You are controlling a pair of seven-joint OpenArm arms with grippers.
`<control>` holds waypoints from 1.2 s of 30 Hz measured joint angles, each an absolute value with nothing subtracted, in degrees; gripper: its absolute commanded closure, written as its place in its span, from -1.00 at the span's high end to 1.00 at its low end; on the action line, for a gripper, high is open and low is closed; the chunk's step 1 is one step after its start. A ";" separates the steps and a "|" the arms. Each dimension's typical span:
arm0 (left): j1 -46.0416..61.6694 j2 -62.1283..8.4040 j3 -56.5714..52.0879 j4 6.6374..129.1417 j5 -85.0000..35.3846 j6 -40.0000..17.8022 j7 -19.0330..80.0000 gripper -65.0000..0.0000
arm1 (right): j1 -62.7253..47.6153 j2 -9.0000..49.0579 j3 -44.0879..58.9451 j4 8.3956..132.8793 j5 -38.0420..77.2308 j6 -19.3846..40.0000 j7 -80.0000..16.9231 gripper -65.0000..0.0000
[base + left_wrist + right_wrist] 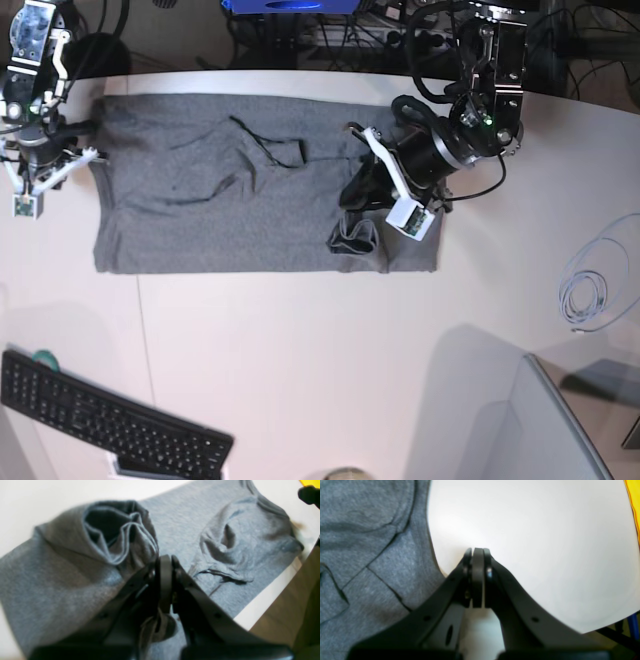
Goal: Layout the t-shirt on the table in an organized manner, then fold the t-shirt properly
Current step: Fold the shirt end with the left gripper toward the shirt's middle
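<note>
The heather-grey t-shirt (220, 210) lies spread across the back of the white table (300, 370), with creases near its middle. In the base view my left gripper (352, 198) is over the shirt's right part, where a bunched fold (355, 238) stands up. The left wrist view shows that gripper (165, 560) shut, grey cloth pinched between its fingers, and a raised sleeve opening (112, 530) just beyond. My right gripper (477, 551) is shut on nothing. It hovers over bare table (532, 542) just off the shirt's edge (382, 555), at the left end in the base view (42, 168).
A black keyboard (110, 425) lies at the front left corner. A coiled white cable (588, 290) sits at the right. A grey panel (500, 420) covers the front right. Cables and gear crowd the table's back edge. A yellow object (633, 505) borders the table.
</note>
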State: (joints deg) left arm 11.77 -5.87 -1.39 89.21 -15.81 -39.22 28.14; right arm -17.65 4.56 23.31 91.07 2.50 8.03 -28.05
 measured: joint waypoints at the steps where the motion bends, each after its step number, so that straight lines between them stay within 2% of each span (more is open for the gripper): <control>1: 11.53 -5.87 -0.47 88.84 -15.86 -38.33 28.10 -1.00 | -17.65 4.54 23.31 91.07 2.52 8.03 -28.05 -1.00; 14: 9.50 -5.80 4.58 87.50 -16.36 -34.35 27.88 -1.00 | -17.47 4.69 23.29 91.07 2.50 8.03 -28.05 -1.00; 36: 6.68 -3.46 4.60 83.55 -15.88 -34.28 28.12 -1.00 | -17.50 4.71 23.27 91.07 2.50 8.03 -28.05 -1.00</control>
State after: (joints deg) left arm 6.68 -3.46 4.60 83.55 -15.88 -34.28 28.12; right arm -17.50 4.71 23.27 91.07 2.50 8.03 -28.05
